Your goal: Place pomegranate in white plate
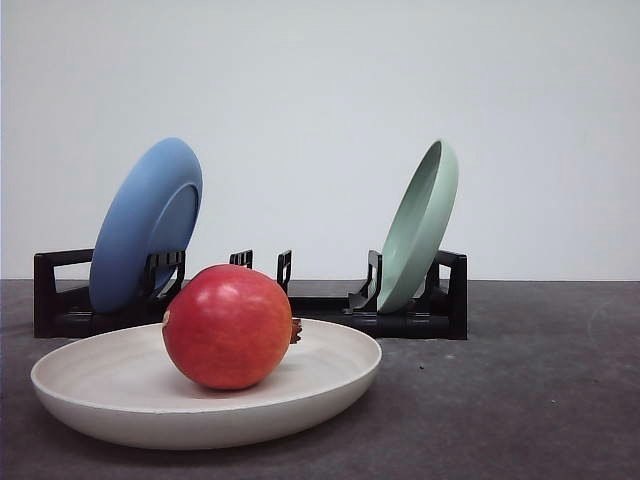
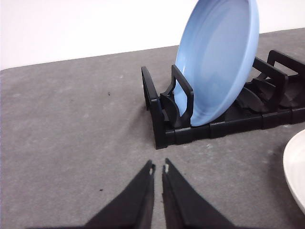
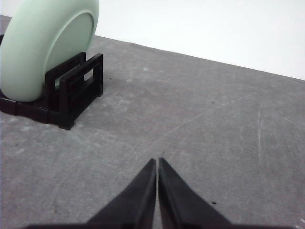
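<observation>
Left claw [image 2: 158, 168] & right claw [image 3: 157, 161] both closed, empty, tips hovering over grey worktop [image 1: 540, 400]. Pomegranate [image 1: 228, 326] sits inside white plate [image 1: 120, 385], near-left, crown stub pointing right. Behind: black rack [image 1: 400, 322] w/ blue plate [image 1: 145, 225] left, pale green plate [image 1: 420, 225] right, both on edge.

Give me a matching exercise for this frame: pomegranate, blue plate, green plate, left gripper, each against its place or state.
Things:
1. pomegranate
2. blue plate
3. green plate
4. left gripper

Place or state:
A. tilted in the right end of the rack
B. jaws shut, empty, over the table
C. resting in the white plate
D. tilted in the left end of the rack

Pairs: 1-C, 2-D, 3-A, 4-B
</observation>
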Tool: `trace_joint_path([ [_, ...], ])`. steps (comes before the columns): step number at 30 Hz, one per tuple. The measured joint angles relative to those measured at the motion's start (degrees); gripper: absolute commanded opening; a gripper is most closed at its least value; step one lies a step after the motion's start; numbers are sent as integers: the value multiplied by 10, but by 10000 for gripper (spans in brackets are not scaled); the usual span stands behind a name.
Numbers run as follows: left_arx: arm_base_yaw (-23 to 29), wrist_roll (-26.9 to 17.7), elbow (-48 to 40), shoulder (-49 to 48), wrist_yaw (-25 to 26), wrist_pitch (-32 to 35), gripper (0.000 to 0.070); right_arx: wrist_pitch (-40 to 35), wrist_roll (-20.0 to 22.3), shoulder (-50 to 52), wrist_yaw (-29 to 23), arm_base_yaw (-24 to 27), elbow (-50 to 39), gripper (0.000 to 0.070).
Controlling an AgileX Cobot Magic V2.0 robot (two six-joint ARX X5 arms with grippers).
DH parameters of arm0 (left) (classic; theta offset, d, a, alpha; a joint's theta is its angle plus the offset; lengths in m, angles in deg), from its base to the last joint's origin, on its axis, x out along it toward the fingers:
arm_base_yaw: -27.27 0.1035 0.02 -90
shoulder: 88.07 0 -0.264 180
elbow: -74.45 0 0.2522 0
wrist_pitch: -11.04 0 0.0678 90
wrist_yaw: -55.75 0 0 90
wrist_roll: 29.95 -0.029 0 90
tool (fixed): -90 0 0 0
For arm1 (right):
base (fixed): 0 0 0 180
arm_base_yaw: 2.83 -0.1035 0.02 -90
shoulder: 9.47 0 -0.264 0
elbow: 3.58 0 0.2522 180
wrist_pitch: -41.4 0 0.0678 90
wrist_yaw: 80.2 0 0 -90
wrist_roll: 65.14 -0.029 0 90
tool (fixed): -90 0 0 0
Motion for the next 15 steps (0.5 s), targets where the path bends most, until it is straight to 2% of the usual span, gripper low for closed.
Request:
trace_joint_path([
  [15,0,0,0,0,0,0,11,0,0,0,0,0,0,0],
])
